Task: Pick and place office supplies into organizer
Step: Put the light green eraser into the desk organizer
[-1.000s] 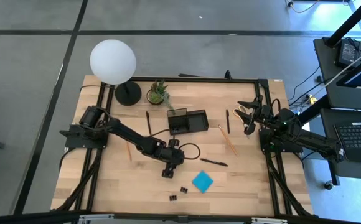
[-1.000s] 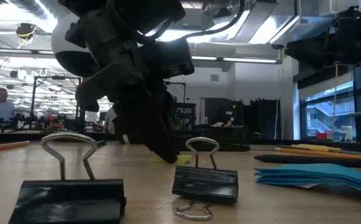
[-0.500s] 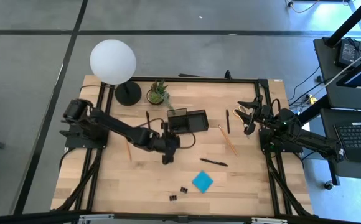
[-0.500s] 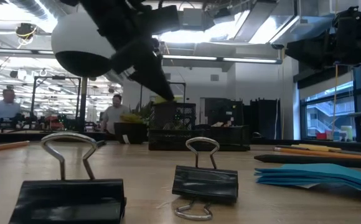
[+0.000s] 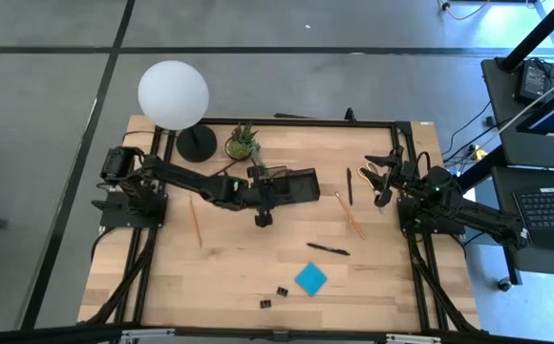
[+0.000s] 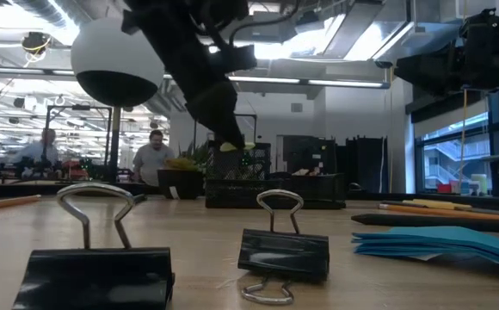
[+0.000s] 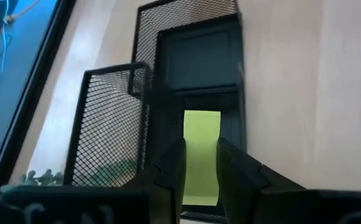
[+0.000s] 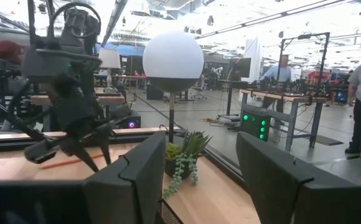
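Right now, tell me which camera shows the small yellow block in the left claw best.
The left wrist view: the small yellow block fills the gap between the left claw's fingers, above the black mesh organizer. The low view shows only a yellow sliver at the fingertips. The high view hides it under the arm; the right wrist view doesn't show it.

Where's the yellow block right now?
The yellow block is pinched in the left pincer, held above the black organizer near the table's back middle, just right of the potted plant.

Two binder clips [image 5: 275,296], three black pens [image 5: 328,249], two orange pencils [image 5: 348,214], one blue sticky-note pad [image 5: 310,278], one organizer [image 5: 296,187]
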Controlling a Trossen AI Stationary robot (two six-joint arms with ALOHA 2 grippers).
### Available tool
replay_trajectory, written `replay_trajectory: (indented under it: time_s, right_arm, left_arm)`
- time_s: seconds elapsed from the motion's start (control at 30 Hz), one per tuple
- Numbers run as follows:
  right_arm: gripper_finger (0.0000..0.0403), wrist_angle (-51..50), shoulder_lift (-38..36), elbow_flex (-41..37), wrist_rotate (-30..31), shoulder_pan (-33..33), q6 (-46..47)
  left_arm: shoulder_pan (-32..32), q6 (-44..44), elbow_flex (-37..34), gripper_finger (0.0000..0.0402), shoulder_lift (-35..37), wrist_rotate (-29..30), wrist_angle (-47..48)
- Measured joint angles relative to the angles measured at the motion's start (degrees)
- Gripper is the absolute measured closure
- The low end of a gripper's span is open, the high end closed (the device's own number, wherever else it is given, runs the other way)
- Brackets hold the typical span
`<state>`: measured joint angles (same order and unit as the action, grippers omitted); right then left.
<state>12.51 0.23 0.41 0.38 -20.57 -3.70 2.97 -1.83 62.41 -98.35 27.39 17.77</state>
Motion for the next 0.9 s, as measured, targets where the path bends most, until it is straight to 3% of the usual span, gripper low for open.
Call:
replay_trajectory:
  time_s: [0.5, 0.9]
  right_arm:
    - [0.0203, -0.02, 0.00, -0.01, 0.00, -0.01, -0.02]
    - [0.0203, 0.00, 0.00, -0.01, 0.00, 0.01, -0.02]
  left_arm:
    - [-1.75, -0.91, 0.03, 0.0328, -7.54, -1.86, -3.98]
    - [-1.73, -0.94, 0.11, 0.0315, -8.38, -1.40, -4.21]
